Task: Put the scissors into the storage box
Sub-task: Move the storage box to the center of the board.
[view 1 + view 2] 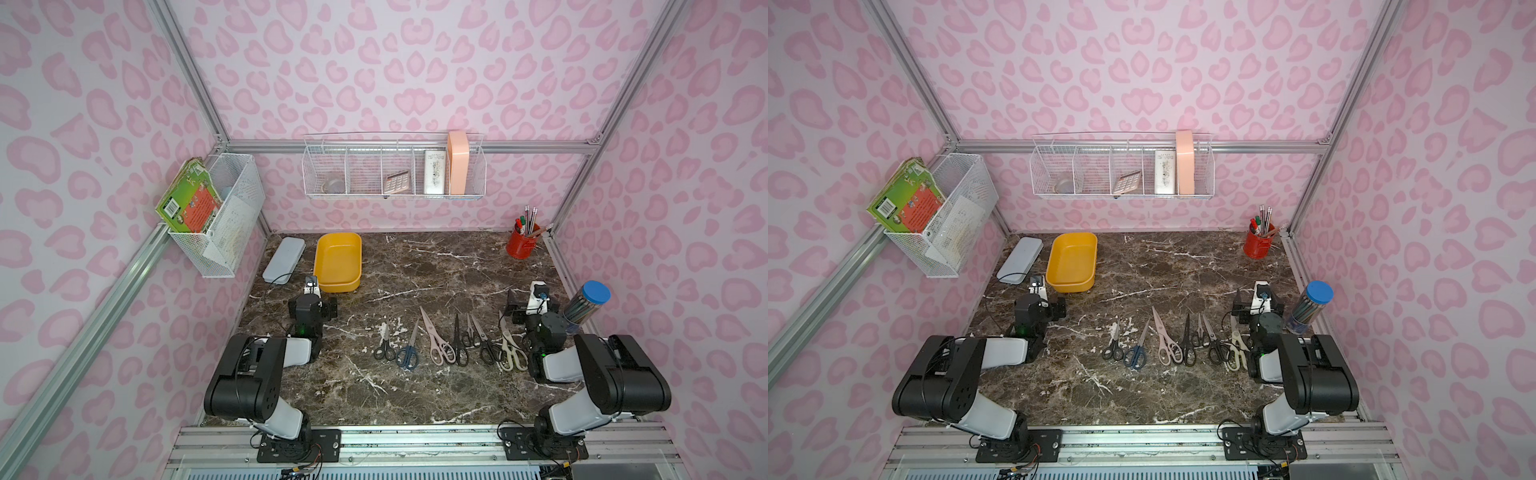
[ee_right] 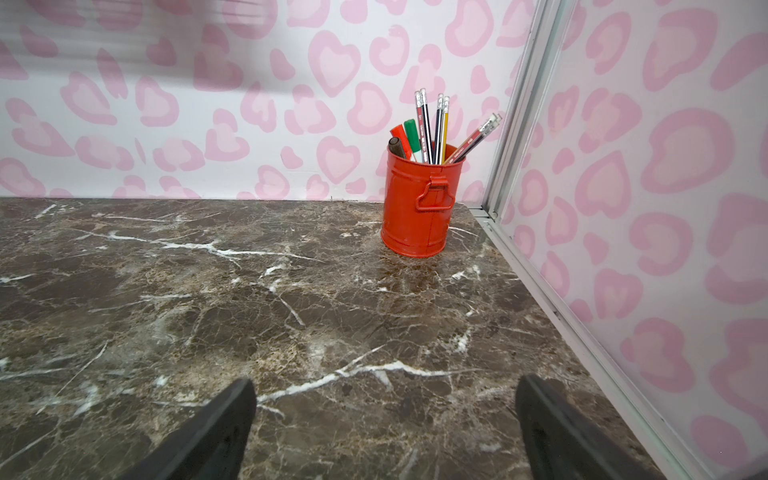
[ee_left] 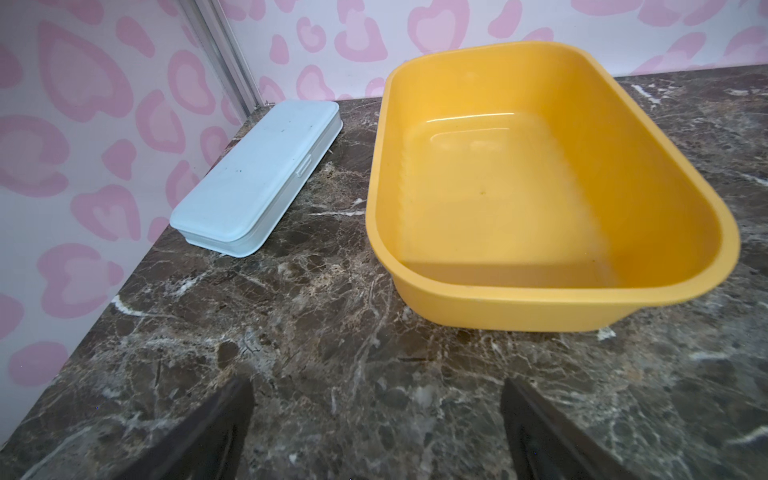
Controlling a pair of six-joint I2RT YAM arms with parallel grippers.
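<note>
Several scissors (image 1: 436, 340) lie side by side in a row on the marble table, handles toward the front, seen in both top views (image 1: 1166, 340). Their handles are black, blue (image 1: 409, 353), beige-pink and cream-white (image 1: 510, 353). The yellow-orange storage box (image 1: 338, 257) (image 1: 1072, 262) stands empty at the back left. My left gripper (image 1: 311, 297) (image 3: 376, 386) is open just in front of the box (image 3: 519, 199), holding nothing. At the right end of the row my right gripper (image 1: 534, 299) (image 2: 384, 384) is open and empty over bare marble. No scissors show in either wrist view.
A flat grey-blue lidded case (image 1: 284, 259) (image 3: 257, 174) lies left of the box. A red pot of pencils (image 1: 523, 241) (image 2: 422, 203) stands in the back right corner. A clear tube with a blue lid (image 1: 586, 307) is beside the right arm. White wire baskets (image 1: 395, 170) hang on the walls.
</note>
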